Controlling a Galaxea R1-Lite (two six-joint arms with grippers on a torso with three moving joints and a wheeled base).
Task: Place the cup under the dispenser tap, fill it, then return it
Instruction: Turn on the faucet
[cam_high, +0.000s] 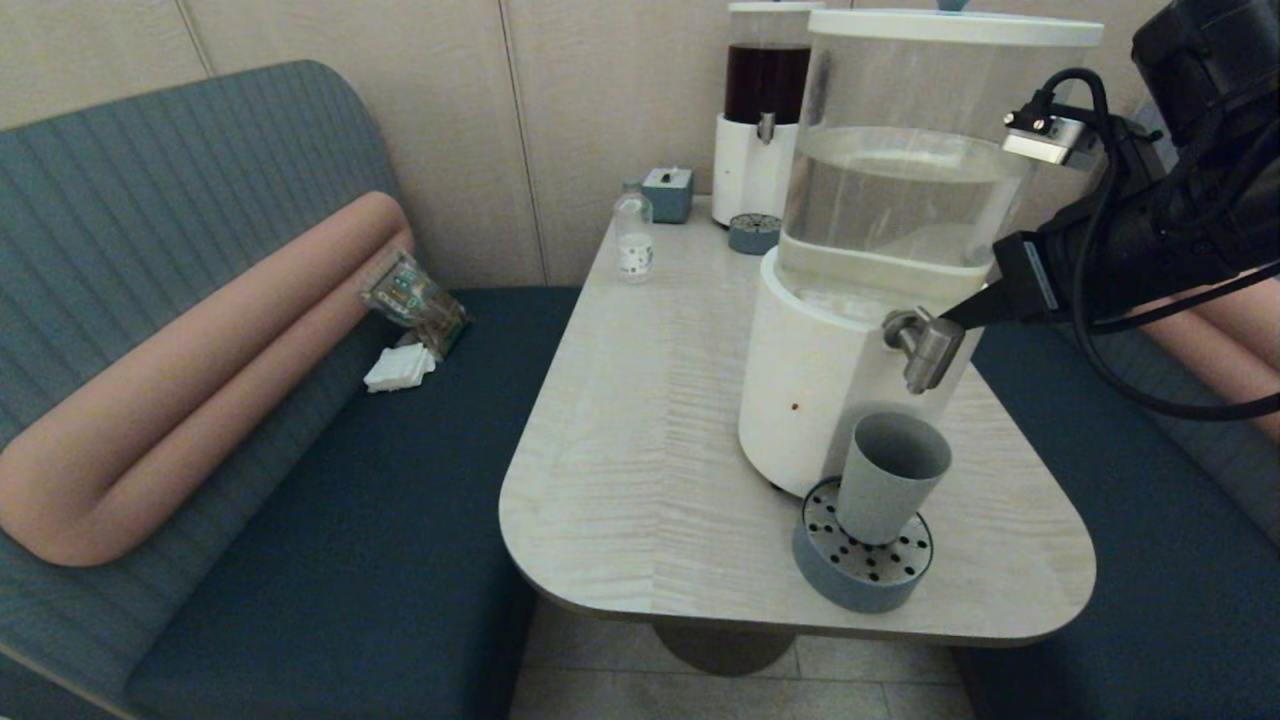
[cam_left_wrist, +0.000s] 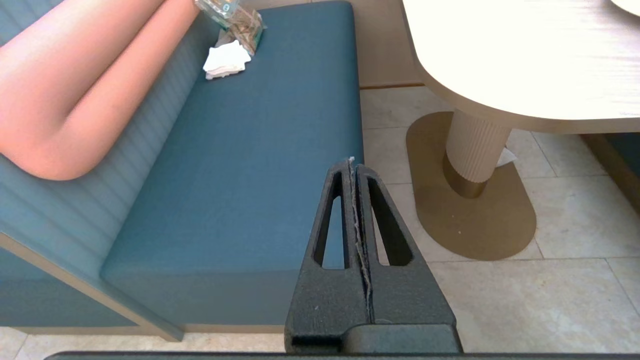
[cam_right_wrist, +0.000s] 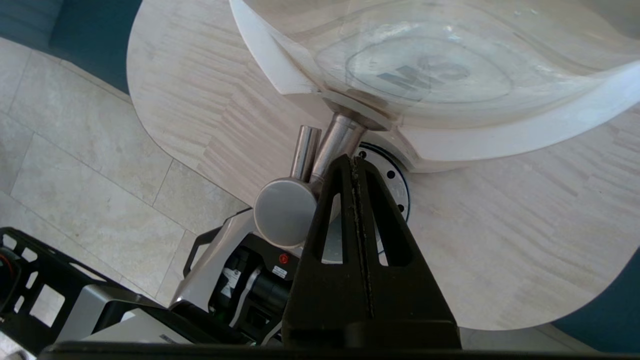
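Already placed: cup upright on drip tray near table front edge, under tap. Right gripper, jaws pressed together, at tap. Filling, returning left. Left gripper parked, closed.

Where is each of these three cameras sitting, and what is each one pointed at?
Head view: up on the robot's head, looking down at the table, the cup under the dispenser tap; the right arm shows.
Left wrist view: behind the shut left gripper, over bench and floor.
Right wrist view: behind the shut right gripper, against the tap.
Head and right wrist views share the tap and table.
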